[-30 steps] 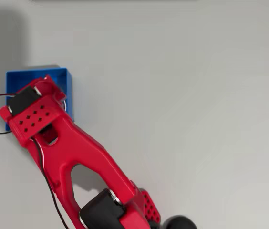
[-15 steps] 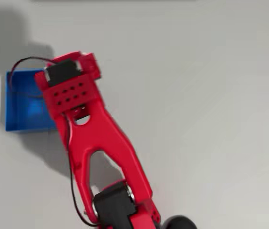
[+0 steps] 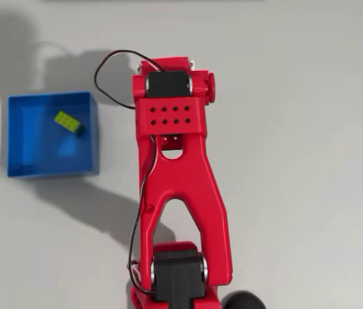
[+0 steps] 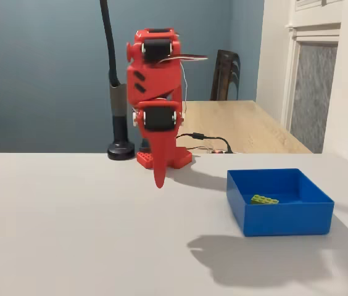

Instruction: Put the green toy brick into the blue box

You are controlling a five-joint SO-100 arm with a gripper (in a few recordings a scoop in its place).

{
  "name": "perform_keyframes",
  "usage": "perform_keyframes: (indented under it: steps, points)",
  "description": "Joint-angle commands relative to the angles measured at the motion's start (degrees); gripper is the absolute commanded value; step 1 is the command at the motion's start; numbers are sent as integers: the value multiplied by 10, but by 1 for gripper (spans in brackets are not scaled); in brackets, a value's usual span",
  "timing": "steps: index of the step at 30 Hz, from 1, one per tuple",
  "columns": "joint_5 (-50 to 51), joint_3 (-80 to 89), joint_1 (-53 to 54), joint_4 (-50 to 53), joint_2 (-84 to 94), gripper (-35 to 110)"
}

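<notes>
The green toy brick [image 3: 68,122] lies inside the blue box [image 3: 49,171], toward its upper right part in the overhead view. In the fixed view the brick [image 4: 264,200] rests on the floor of the box [image 4: 285,223] at the right. My red gripper [image 4: 160,180] hangs point-down above the table, well to the left of the box, with its jaws together and nothing in them. From overhead the arm's wrist block [image 3: 172,116] hides the fingers and stands to the right of the box.
A black pole on a round base [image 4: 120,149] stands behind the arm's base. A wooden table [image 4: 248,126] and a chair [image 4: 224,74] are farther back. A black cable [image 3: 112,64] loops off the wrist toward the box.
The arm has swung away from over the blue box to the right and is still stretched out over the table. The green brick, hidden before, now shows lying in the box.
</notes>
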Motion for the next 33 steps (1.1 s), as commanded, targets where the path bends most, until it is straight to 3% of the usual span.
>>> perform_keyframes:
  steps: [1, 16, 33]
  points:
    - [-18, 46, 14, -45, 88, 0]
    - [-60, 427, -18, -176, 435, 0]
    - [-53, 652, -14, -178, 745, 0]
